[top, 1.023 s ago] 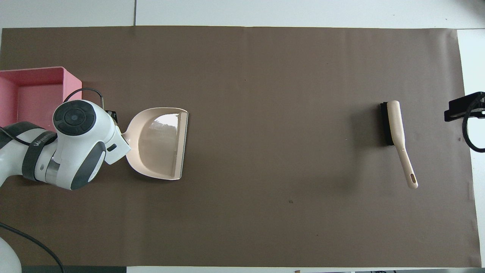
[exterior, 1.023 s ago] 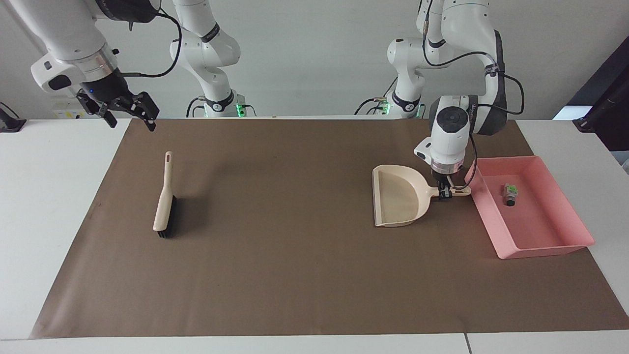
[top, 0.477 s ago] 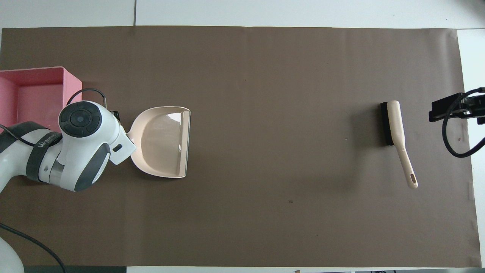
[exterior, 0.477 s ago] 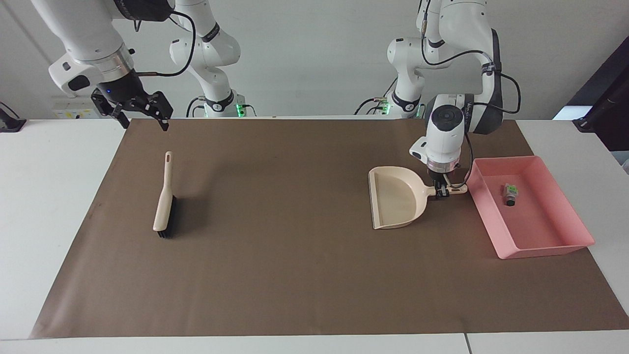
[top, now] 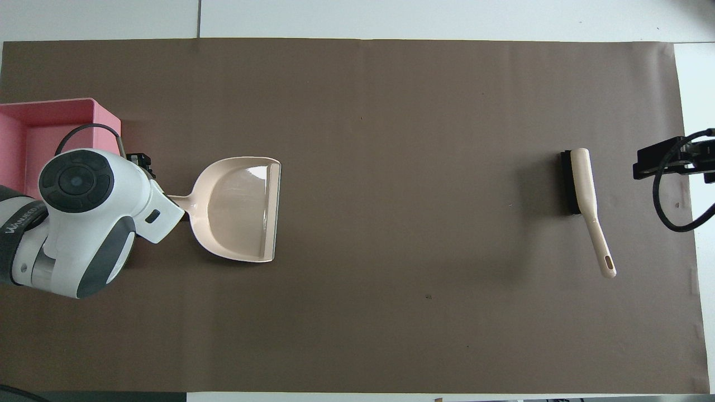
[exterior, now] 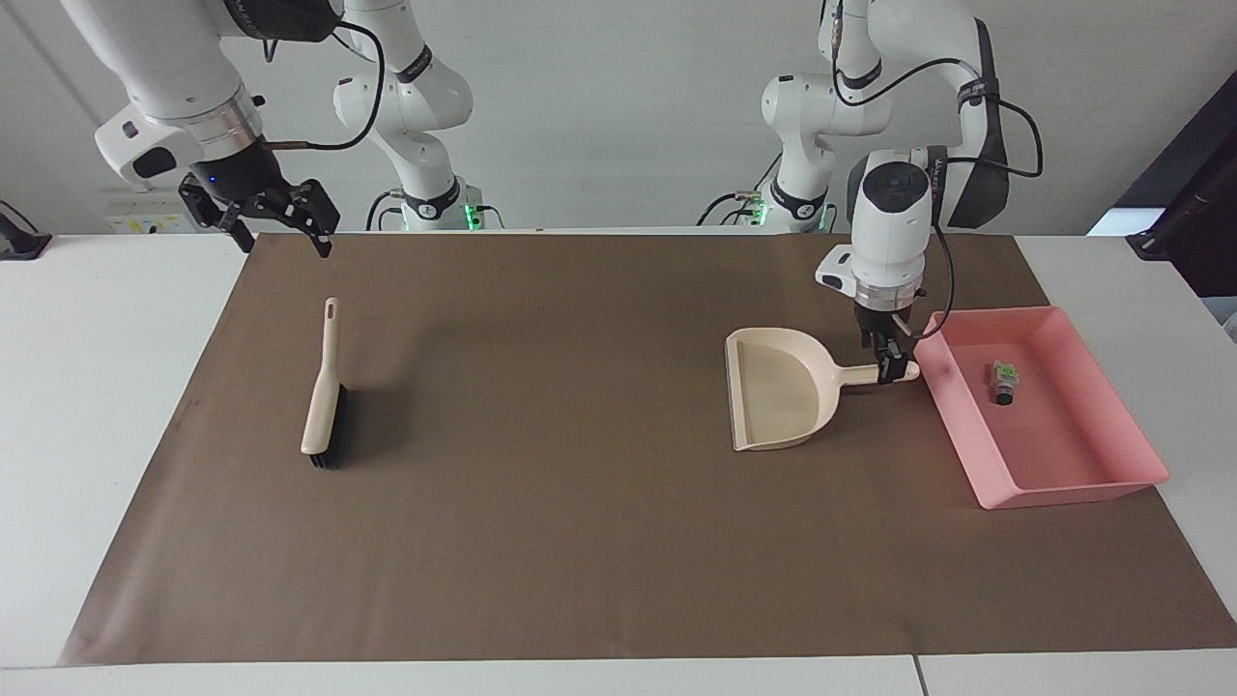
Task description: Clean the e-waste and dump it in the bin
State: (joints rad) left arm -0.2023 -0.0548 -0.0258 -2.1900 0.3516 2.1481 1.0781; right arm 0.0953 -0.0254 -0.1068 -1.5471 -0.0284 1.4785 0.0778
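Observation:
The pink bin stands at the left arm's end of the table and also shows in the overhead view. One piece of e-waste, white-and-green with a dark round end, lies inside it. The beige dustpan lies flat on the brown mat beside the bin, its handle pointing at the bin. My left gripper is at the handle's end. In the overhead view my left wrist hides it. My right gripper is open and empty, raised over the mat's corner by the brush.
A beige brush with black bristles lies on the mat toward the right arm's end, also in the overhead view. The brown mat covers most of the white table. The dustpan looks empty.
My left wrist has risen and shifted toward the bin, showing more of the dustpan's handle. The dustpan slid slightly away from the bin, then stayed. My right gripper moved in toward the mat, then held.

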